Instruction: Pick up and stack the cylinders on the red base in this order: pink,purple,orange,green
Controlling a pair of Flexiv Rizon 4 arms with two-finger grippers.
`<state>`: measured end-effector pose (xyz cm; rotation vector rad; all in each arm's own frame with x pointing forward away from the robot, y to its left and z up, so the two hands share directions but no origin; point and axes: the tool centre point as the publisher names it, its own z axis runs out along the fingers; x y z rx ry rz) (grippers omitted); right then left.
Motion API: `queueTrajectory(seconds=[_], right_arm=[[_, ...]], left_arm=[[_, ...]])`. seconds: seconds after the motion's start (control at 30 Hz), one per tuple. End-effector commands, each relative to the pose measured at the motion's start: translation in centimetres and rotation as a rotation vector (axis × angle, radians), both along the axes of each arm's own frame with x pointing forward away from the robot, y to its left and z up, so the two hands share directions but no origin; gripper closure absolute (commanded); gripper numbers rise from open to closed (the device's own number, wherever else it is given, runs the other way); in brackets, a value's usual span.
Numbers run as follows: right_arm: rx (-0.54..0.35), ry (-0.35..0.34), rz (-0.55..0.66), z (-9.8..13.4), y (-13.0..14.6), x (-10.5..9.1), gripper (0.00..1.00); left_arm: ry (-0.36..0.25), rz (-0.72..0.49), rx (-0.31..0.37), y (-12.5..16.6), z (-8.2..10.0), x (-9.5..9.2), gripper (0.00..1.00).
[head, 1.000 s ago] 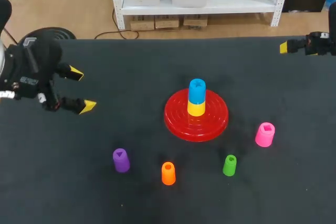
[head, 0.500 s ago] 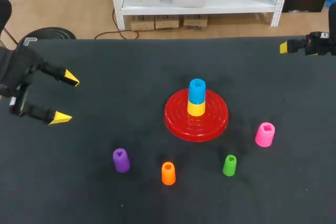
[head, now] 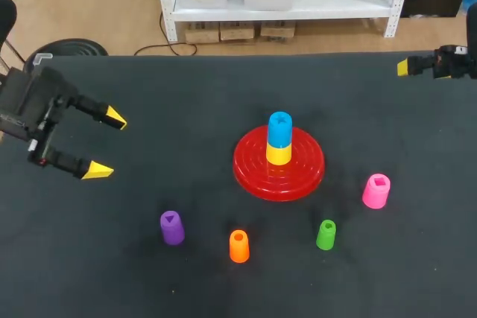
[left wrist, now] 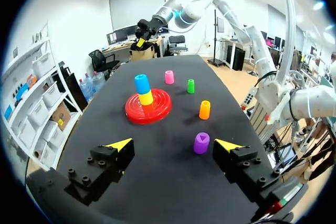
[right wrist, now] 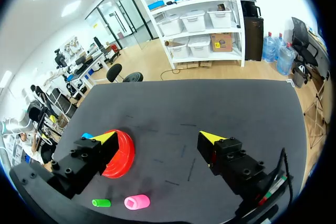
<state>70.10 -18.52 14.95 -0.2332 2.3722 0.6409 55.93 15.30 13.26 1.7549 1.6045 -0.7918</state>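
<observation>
Left claw (head: 105, 144) spread, empty, purple cylinder (left wrist: 201, 142) ahead. Right claw (right wrist: 158, 137) spread, empty. Pink cylinder (head: 376, 191) beside red base (head: 250, 167).

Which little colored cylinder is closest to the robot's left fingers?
The purple cylinder. It stands nearest the left fingers; the orange cylinder, green cylinder and pink cylinder stand farther away, toward the right.

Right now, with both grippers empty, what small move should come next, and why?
Probably bring the right gripper in toward the pink cylinder. Pink comes first in the order, and it stands alone to the right of the red base, on that arm's side; the gripper is open, empty and far from it.
</observation>
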Motion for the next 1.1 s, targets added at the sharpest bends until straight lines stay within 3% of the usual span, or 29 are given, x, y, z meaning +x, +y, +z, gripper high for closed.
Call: queueTrajectory(seconds=[0.03, 0.17, 0.43, 0.57, 0.67, 0.8, 1.1], right_arm=[[0.000, 0.000, 0.000, 0.0, 0.0, 0.0, 0.00], [0.000, 0.000, 0.000, 0.0, 0.0, 0.0, 0.00], [0.000, 0.000, 0.000, 0.0, 0.0, 0.0, 0.00], [-0.169, -0.005, -0.005, 1.8, -0.6, -0.4, 0.00], [-0.286, 0.042, 0.023, 2.3, -0.2, -1.1, 0.00], [-0.405, 0.109, 0.079, 1.8, 0.8, -2.8, 0.00], [-0.700, 0.180, 0.116, 0.8, 2.4, -6.9, 0.00]], left_arm=[[0.005, 0.011, 0.008, 0.1, -0.2, 0.1, 0.00], [-0.016, 0.085, 0.029, 0.3, -0.2, 0.2, 0.00], [-0.016, 0.085, 0.029, 0.3, -0.2, 0.2, 0.00], [-0.016, 0.085, 0.029, 0.3, -0.2, 0.2, 0.00], [-0.016, 0.085, 0.029, 0.3, -0.2, 0.2, 0.00], [-0.016, 0.085, 0.029, 0.3, -0.2, 0.2, 0.00], [-0.016, 0.085, 0.029, 0.3, -0.2, 0.2, 0.00]])
